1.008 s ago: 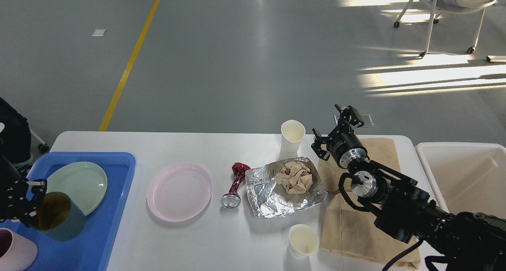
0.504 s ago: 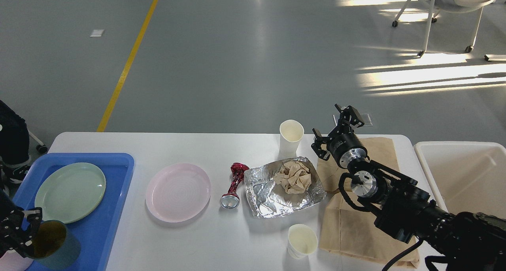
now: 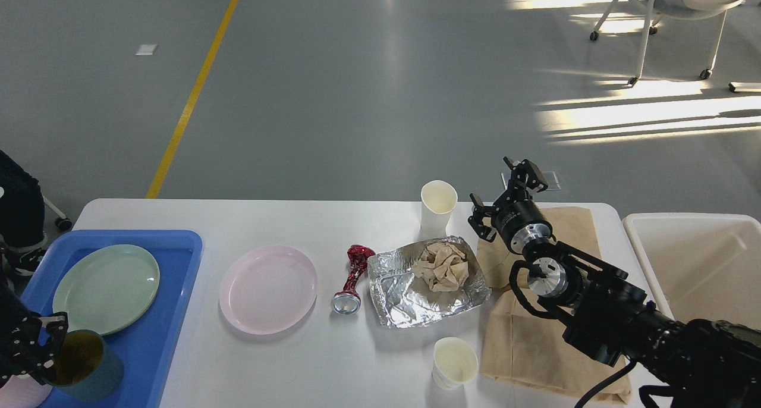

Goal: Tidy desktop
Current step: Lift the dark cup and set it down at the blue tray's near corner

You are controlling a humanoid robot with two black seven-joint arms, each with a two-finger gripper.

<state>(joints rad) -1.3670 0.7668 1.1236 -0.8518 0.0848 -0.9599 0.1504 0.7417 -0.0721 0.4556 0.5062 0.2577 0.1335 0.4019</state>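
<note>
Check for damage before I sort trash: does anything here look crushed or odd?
Yes. The red can lies on its side left of the foil tray, crushed thin in the middle. Crumpled brown paper sits in the tray.

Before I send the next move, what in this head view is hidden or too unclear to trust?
- Left claw: cut by the left edge; its grip on the dark cup is unclear.
- Pink cup: cropped at the bottom-left corner.
- Paper bag: partly behind my right arm.
- White bin: cut by the right edge.

No writing, label, brand or number can be read anywhere here; the cups, plates, tray, paper bag and crushed can show no legible marks from this distance.
</note>
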